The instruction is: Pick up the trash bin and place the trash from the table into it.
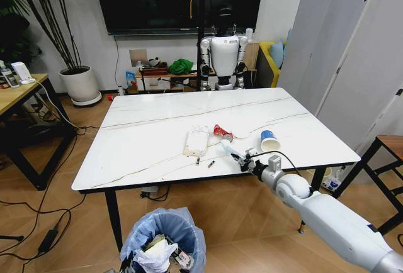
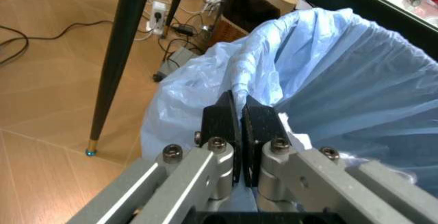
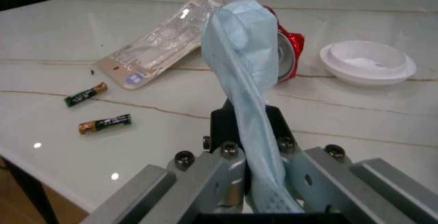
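Behind the white marble-look tabletop (image 1: 189, 116), a white humanoid and a dark screen fill the upper middle of the head view, with a potted plant at upper left. Near the front edge at centre frame lie a clear plastic pack (image 1: 196, 141), a crushed red can (image 1: 222, 131), a paper cup (image 1: 269, 141) on its side and two small batteries (image 1: 204, 161). The right end effector (image 1: 242, 158) reaches in from lower right, carrying a pale blue piece over the tabletop's front edge. The trash bin (image 1: 165, 238), lined with a blue bag and already holding crumpled litter, sits at bottom centre, below the tabletop. In the left wrist view, the left end effector (image 2: 238, 114) has its pads pressed together on the bag's gathered rim, so the bin is held. In the right wrist view, the right end effector (image 3: 252, 131) is clamped on what looks like a crumpled light blue mask (image 3: 243, 49), raised above the tabletop with the can, pack, batteries and a white round dish beyond it. The step in hand appears to be carrying this piece to the bin; the next move calls for swinging it over the bag's mouth before the fingers part.
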Robot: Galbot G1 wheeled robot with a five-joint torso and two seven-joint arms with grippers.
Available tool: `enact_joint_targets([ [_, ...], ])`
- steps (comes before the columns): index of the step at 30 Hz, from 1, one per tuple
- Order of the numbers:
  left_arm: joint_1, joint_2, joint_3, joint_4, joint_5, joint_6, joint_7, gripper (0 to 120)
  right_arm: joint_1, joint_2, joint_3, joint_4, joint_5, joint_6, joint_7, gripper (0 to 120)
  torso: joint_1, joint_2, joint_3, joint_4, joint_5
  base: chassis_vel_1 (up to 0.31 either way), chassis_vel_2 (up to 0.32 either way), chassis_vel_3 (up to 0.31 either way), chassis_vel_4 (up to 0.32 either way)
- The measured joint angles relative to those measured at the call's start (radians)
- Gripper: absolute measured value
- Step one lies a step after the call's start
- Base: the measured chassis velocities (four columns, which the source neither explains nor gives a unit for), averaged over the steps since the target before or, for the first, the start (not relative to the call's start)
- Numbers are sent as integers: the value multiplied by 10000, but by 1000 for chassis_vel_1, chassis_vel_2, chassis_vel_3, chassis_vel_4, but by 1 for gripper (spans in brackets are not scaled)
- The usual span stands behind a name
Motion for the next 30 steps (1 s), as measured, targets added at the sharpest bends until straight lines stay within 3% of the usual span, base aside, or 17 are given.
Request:
enact_joint_targets([
  [3, -5, 156, 130, -48, -83, 4, -24, 0, -1241, -876, 1261, 1415, -394, 301, -439, 0, 0, 1, -4, -2, -14, 0, 0, 0, 0],
  [7, 9, 254, 300, -116, -86, 3, -35, 0, -2336, -1573, 2134, 2700, -600, 437, -824, 0, 1, 0, -2, -5, -1, 0, 0, 0, 0],
  [12, -62, 404, 817, -188, -129, 7, -54, 0, -4938, -2940, 4109, 5715, -856, 222, -1257, 0, -2, 2, -4, -3, -7, 0, 0, 0, 0],
  [18, -400, 349, 1166, 121, -86, 14, -40, 0, -7197, -3375, 4848, 7587, -1698, -60, -1596, 0, -2, 2, -3, 0, 16, 0, 0, 0, 0],
  [24, -875, -22, 1166, 500, -14, 5, -10, 0, -8446, -2992, 4311, 7241, -3151, -39, -2277, 0, -2, 2, -3, -7, 19, 0, 0, 0, 0],
  [30, -1034, 46, 1169, 756, -101, -15, -16, 0, -8285, -2556, 4137, 6753, -3389, -39, -2501, 0, 0, 1, -1, -9, -4, 0, 0, 0, 0],
])
